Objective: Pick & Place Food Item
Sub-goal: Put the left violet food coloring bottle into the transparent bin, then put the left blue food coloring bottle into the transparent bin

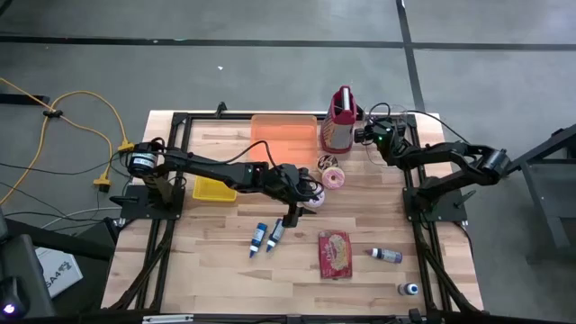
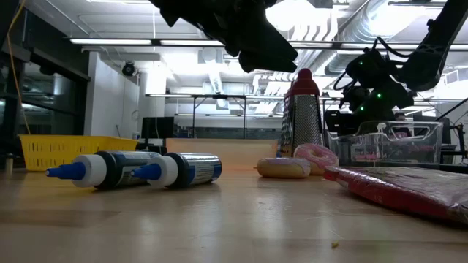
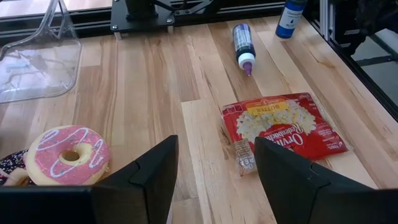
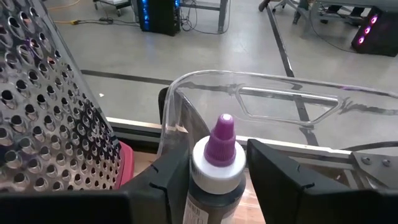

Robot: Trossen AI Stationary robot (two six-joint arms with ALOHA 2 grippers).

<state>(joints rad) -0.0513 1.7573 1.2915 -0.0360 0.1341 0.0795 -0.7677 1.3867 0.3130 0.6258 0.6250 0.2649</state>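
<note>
My left gripper (image 3: 214, 162) is open and hovers above the table middle (image 1: 301, 193), just near of two donuts. The pink-frosted donut (image 3: 68, 155) lies tilted, with a darker sprinkled donut (image 3: 9, 169) touching it. A red popcorn bag (image 3: 283, 127) lies flat ahead of the left fingers (image 1: 335, 254). My right gripper (image 4: 217, 171) sits at the far right of the table (image 1: 373, 135), beside the metal grater (image 4: 50, 106). It is opening around a small purple-capped bottle (image 4: 221, 149). My right gripper has the purple-capped bottle between its two fingers, one on each side of the white collar (image 4: 214, 174) just below the cap. The cap points up. The gripper hides the bottle's lower body, so I cannot tell whether it rests on anything.
An orange tray (image 1: 283, 130) sits at the far edge and a yellow basket (image 1: 214, 189) lies under the left arm. Two blue-capped tubes (image 1: 265, 236), a purple-capped bottle (image 1: 385, 256) and a small bottle (image 1: 409, 289) lie near. A clear container (image 2: 384, 142) stands below the right gripper.
</note>
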